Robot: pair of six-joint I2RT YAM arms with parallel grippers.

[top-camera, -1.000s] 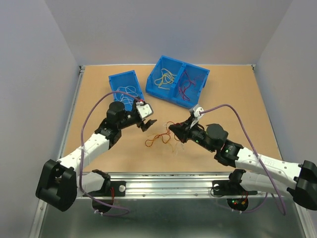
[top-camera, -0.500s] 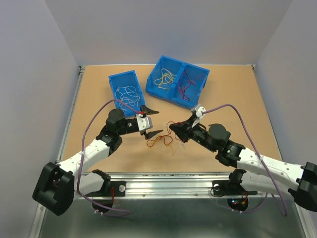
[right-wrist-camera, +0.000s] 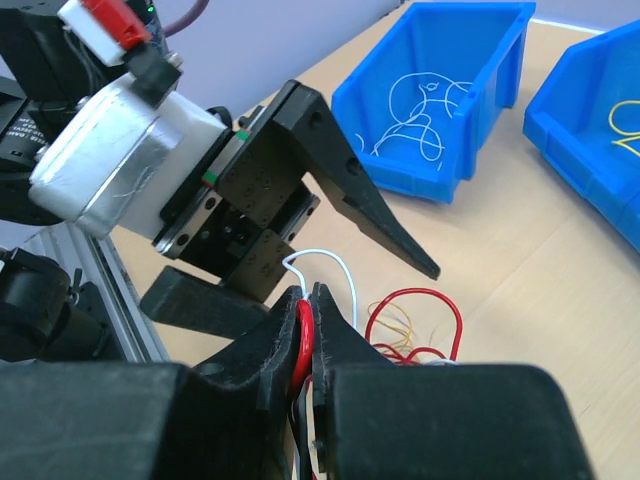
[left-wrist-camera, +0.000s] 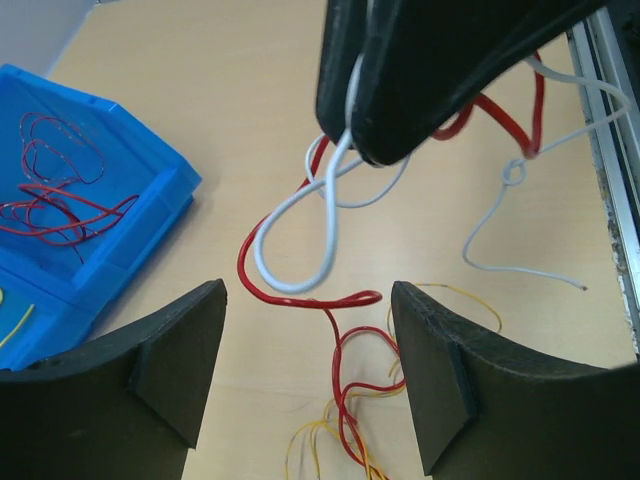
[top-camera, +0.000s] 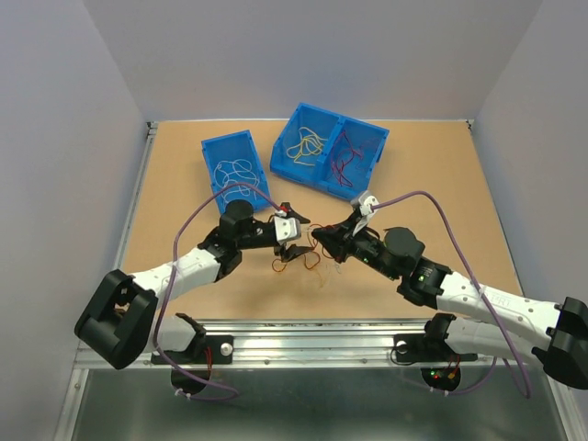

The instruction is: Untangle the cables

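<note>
A tangle of thin red, white and yellow cables (top-camera: 300, 260) lies on the table between the two grippers. My right gripper (top-camera: 318, 236) is shut on a red cable and a white cable, lifting them off the table; its wrist view shows both strands pinched between the jaws (right-wrist-camera: 308, 297). My left gripper (top-camera: 295, 231) is open, its jaws either side of the hanging strands. In the left wrist view the red loop (left-wrist-camera: 300, 292) and white loop (left-wrist-camera: 297, 250) hang between its open fingers (left-wrist-camera: 308, 300), under the right gripper (left-wrist-camera: 420, 70). Yellow cables (left-wrist-camera: 330, 440) lie below.
A small blue bin (top-camera: 234, 163) with white cables stands at the back left. A two-compartment blue bin (top-camera: 329, 147) with yellow and red cables stands behind the grippers, just right of centre. A metal rail (top-camera: 312, 331) runs along the near edge.
My left gripper has swung right and narrowed a little, closing in on the cables that the right gripper holds. The right gripper has hardly moved.
</note>
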